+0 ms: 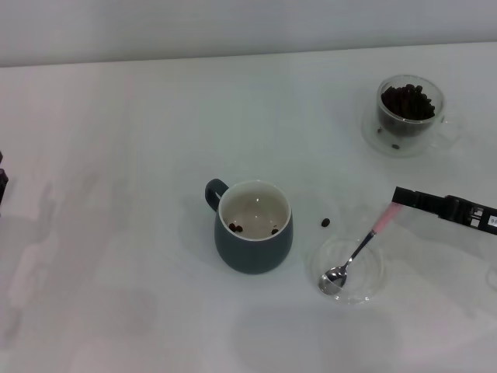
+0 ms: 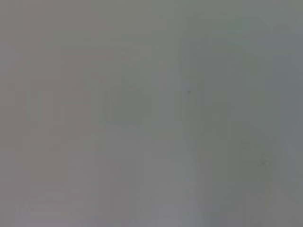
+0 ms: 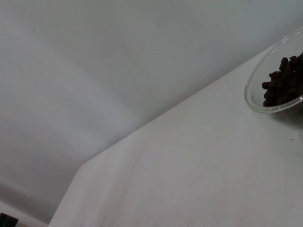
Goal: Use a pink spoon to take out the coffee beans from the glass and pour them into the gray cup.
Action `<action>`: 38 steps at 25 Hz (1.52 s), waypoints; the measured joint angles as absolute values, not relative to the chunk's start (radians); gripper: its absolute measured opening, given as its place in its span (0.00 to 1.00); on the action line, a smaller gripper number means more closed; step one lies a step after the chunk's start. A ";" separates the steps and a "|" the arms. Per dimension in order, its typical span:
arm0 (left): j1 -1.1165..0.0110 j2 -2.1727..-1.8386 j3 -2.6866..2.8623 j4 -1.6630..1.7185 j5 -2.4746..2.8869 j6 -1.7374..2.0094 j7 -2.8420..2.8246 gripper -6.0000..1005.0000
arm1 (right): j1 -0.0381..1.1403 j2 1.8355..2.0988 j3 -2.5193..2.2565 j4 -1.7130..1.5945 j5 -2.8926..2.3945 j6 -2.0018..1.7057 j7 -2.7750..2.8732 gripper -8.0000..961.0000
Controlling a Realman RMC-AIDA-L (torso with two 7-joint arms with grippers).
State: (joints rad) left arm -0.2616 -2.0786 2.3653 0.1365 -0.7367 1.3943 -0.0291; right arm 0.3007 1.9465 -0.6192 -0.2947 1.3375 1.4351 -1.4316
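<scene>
Pink spoon handle pinched at its far end by right gripper, closed on it; metal bowl resting low in shallow glass dish. Judged step: laying spoon down after scooping, spoon empty. Gray cup beside spoon bowl, few coffee beans inside. Next: let go, leave spoon on dish, withdraw. Left gripper parked, unseen.

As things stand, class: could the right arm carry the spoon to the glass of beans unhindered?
Probably yes. The right tool holds the pink spoon over a shallow dish, and only bare table separates it from the glass.
</scene>
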 joint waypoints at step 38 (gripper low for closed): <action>-0.231 -2.088 2.362 0.177 -0.836 1.395 -0.044 0.57 | 0.283 1.996 -0.066 -0.299 1.367 1.407 -2.127 0.32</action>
